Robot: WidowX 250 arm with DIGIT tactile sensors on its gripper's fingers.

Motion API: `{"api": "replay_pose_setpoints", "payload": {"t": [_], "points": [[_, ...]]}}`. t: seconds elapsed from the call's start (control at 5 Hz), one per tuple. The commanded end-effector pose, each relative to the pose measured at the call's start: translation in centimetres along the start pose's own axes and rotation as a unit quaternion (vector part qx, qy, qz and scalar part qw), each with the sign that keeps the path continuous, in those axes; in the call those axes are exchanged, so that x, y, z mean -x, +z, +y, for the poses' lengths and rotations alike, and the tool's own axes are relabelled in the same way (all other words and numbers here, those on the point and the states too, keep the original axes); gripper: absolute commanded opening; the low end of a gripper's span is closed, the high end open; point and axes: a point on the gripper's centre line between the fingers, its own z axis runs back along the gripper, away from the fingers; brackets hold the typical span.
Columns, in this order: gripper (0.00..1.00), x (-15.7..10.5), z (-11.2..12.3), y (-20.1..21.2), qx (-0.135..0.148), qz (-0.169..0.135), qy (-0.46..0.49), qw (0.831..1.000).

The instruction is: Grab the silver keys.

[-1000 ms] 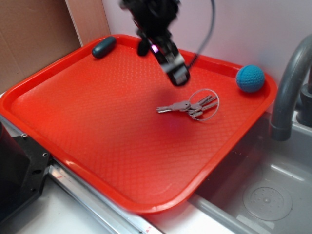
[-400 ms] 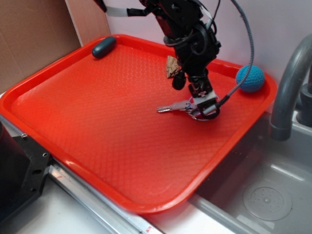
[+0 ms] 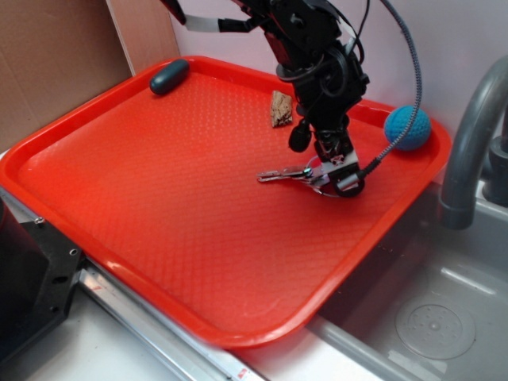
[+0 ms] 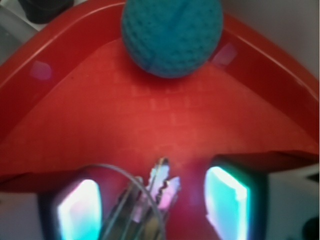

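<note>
The silver keys (image 3: 287, 172) lie flat on the red tray (image 3: 159, 198), right of its middle, partly hidden under the arm. My gripper (image 3: 333, 176) is down at the tray surface over the ring end of the bunch. In the wrist view the keys (image 4: 157, 192) and their wire ring lie between my two fingers, and the gripper (image 4: 152, 210) is open, with gaps on both sides. The left finger (image 4: 77, 210) and right finger (image 4: 227, 205) glow pale teal.
A blue crocheted ball (image 3: 407, 128) sits in the tray's far right corner, straight ahead in the wrist view (image 4: 172, 35). A dark oval object (image 3: 169, 76) lies at the far left corner, a small brown piece (image 3: 281, 109) behind the arm. A grey faucet (image 3: 472, 135) and sink stand to the right.
My gripper dropped from above the tray's back to the keys, now straddling them at the surface. The keys shifted slightly, and the brown piece behind the arm is now uncovered.
</note>
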Motion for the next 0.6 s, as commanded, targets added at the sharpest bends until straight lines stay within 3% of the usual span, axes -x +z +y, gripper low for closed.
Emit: {"api": "replay_pose_setpoints", "payload": {"t": [0.0,0.4], "points": [[0.00,-1.1,-0.3,1.4,-0.023,-0.019,0.002,1.000],[0.00,-0.9,-2.3,3.5,-0.024,-0.015,0.010,1.000]]}}
